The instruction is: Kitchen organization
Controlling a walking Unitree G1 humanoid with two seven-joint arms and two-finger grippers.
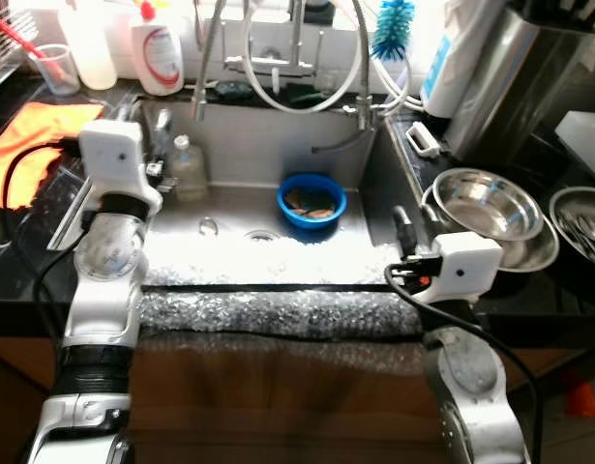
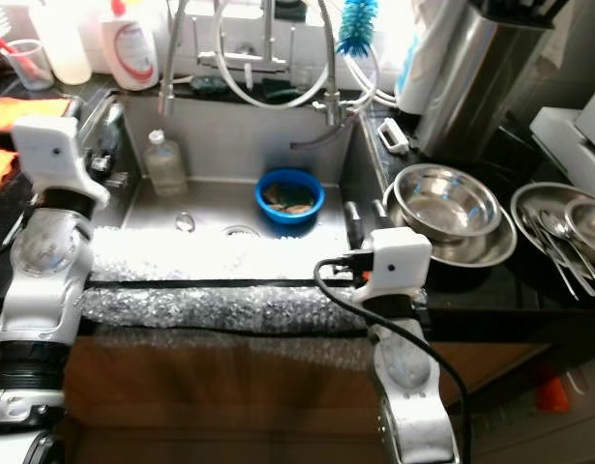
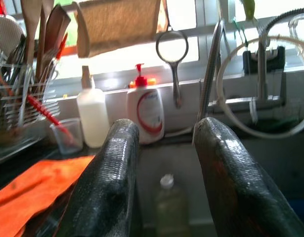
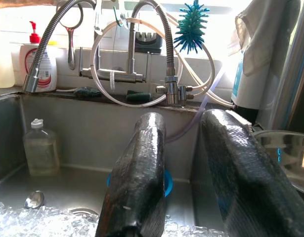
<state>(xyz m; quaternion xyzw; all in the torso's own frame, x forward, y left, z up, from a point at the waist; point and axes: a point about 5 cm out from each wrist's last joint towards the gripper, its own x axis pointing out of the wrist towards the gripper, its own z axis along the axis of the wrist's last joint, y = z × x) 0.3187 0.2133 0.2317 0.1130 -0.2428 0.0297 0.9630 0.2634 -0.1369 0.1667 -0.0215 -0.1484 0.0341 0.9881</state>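
- The sink lies straight ahead of both arms, with the blue bowl on its floor right of centre.
- The right gripper, fingers parted and empty, points nearly at the bowl (probably the nearer arm).
- The left gripper, also spread and empty, faces a small bottle at the sink's left wall.

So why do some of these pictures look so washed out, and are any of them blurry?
In the eye views, the bubble wrap in the sink glares to blank white, and the window behind the tap is blown out. In the left wrist view, backlight from the window dims the soft-edged left gripper. The right wrist view is sharper, though the close right gripper looks dark.
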